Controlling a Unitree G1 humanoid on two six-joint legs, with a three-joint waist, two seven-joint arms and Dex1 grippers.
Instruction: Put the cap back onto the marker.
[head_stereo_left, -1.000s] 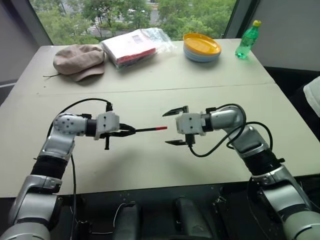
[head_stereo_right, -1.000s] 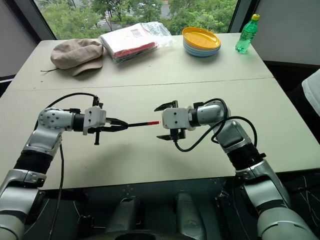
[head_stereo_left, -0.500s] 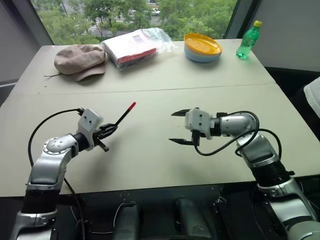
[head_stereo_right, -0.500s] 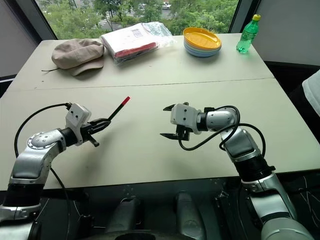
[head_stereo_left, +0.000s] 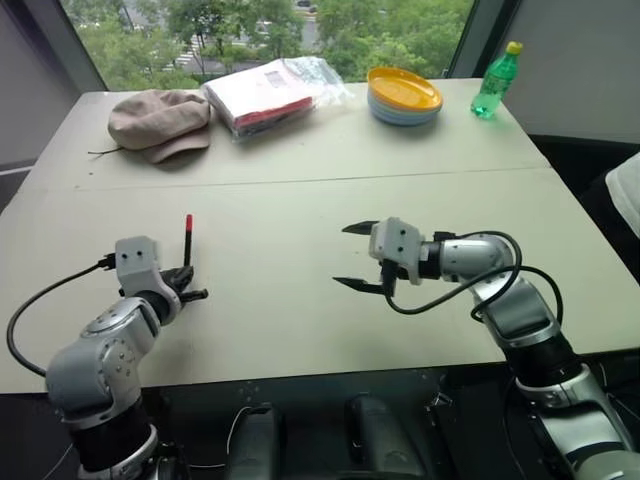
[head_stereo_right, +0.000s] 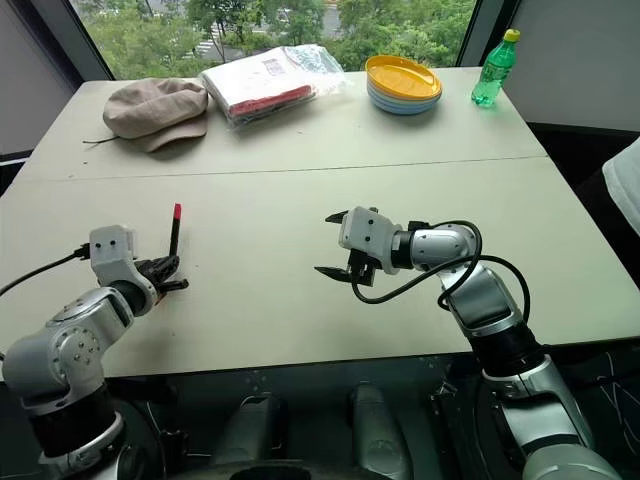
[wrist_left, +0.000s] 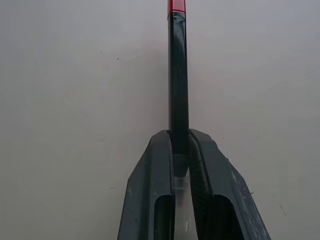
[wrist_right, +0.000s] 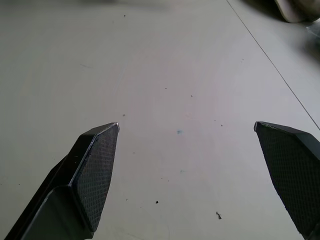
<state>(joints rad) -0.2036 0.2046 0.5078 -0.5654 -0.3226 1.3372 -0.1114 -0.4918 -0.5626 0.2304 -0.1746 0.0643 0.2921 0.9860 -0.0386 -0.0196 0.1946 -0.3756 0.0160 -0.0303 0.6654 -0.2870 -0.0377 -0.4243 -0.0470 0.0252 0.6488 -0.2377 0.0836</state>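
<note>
My left gripper (head_stereo_left: 185, 283) is shut on the lower end of the marker (head_stereo_left: 187, 250), a thin black stick that points away from me, just above the table near its front left. The red cap (head_stereo_left: 188, 219) sits on the marker's far end. In the left wrist view the black shaft (wrist_left: 178, 75) runs out from between the closed fingers to the red cap (wrist_left: 176, 6). My right gripper (head_stereo_left: 342, 255) hovers over the middle of the table, open wide and empty. It points left, well apart from the marker. Its two fingertips (wrist_right: 100, 150) frame bare tabletop.
At the back of the table (head_stereo_left: 300, 330) lie a beige hat (head_stereo_left: 158, 120), a clear bag of packets (head_stereo_left: 268, 92), stacked plates with a yellow one on top (head_stereo_left: 403, 93) and a green bottle (head_stereo_left: 496, 80). A person's pale sleeve (head_stereo_left: 625, 190) shows at the right edge.
My left arm pulled back to the left and rolled, swinging the marker from pointing at the right gripper to pointing away from me. The right gripper stayed open and hardly moved.
</note>
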